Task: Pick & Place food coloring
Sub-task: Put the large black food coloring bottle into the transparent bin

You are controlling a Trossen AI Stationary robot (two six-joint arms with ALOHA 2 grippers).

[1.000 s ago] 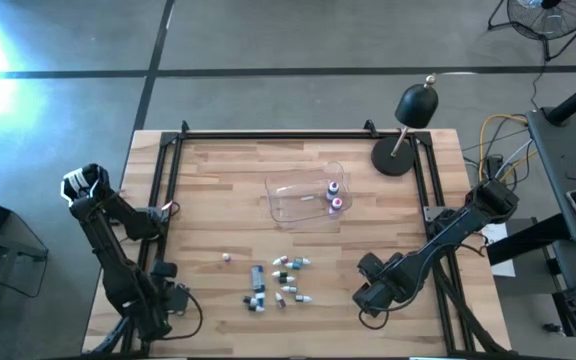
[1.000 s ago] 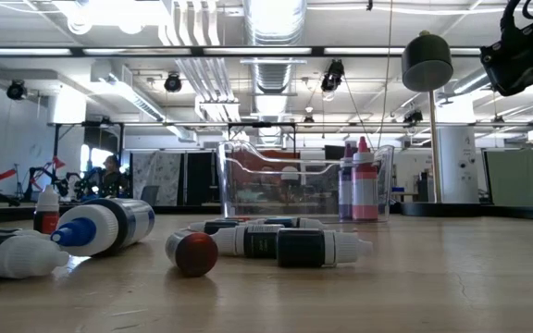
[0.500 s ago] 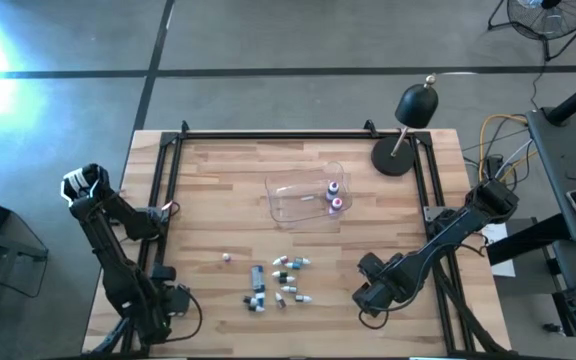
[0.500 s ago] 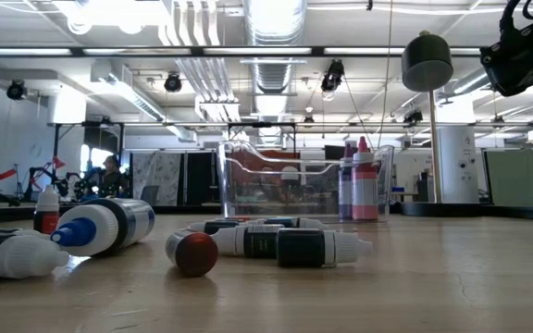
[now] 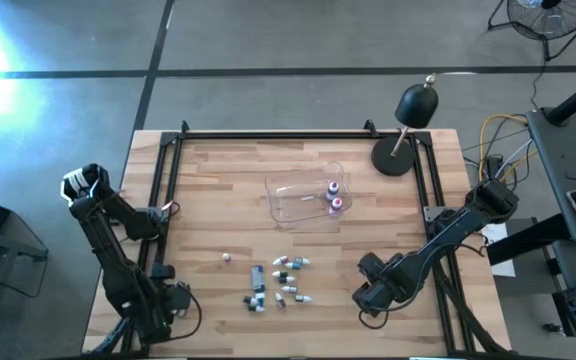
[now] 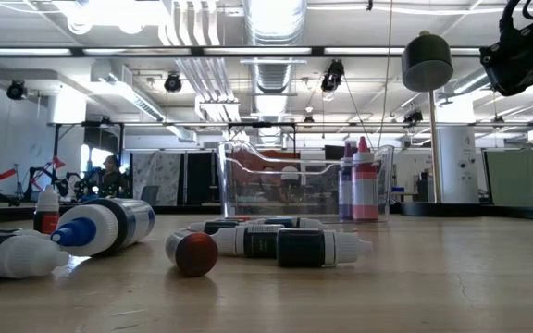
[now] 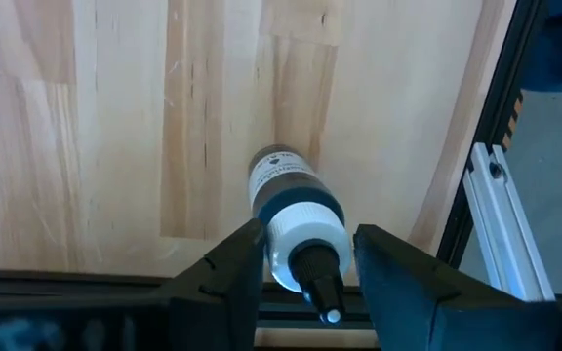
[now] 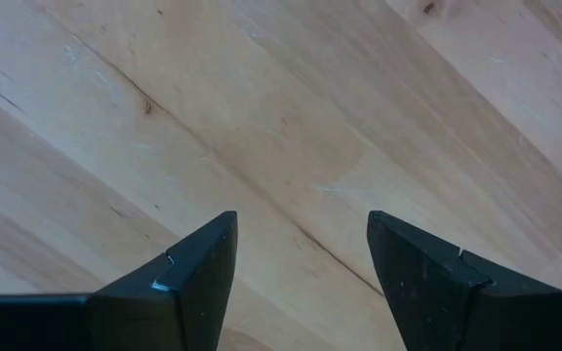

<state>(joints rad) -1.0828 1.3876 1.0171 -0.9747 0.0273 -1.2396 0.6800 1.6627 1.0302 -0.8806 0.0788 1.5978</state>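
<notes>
Several tiny food coloring bottles (image 5: 276, 279) lie on their sides in a loose cluster near the table's near edge, also seen in the low view (image 6: 248, 242). One small bottle (image 5: 226, 258) stands apart to the left. Two more bottles (image 5: 335, 194) stand upright inside the clear tub (image 5: 293, 200). My left gripper (image 5: 175, 298) hovers at the near-left corner, shut on a dark bottle with a white collar (image 7: 296, 210). My right gripper (image 5: 371, 297) is open over bare wood (image 8: 301, 244), right of the cluster. My left gripper pinches the dark bottle between its two fingers at the white collar below the nozzle (image 7: 305, 234). The fingers point down at the table and lie along the bottle. Its dark body (image 7: 281, 180) sticks out beyond the fingertips toward the wood, nozzle toward the wrist.
A black dome lamp (image 5: 408, 125) stands on its round base at the far-right corner. A black metal frame (image 5: 268, 135) borders the table; its rail (image 7: 501, 224) runs close beside my left gripper. Bare wood lies between the cluster and the tub.
</notes>
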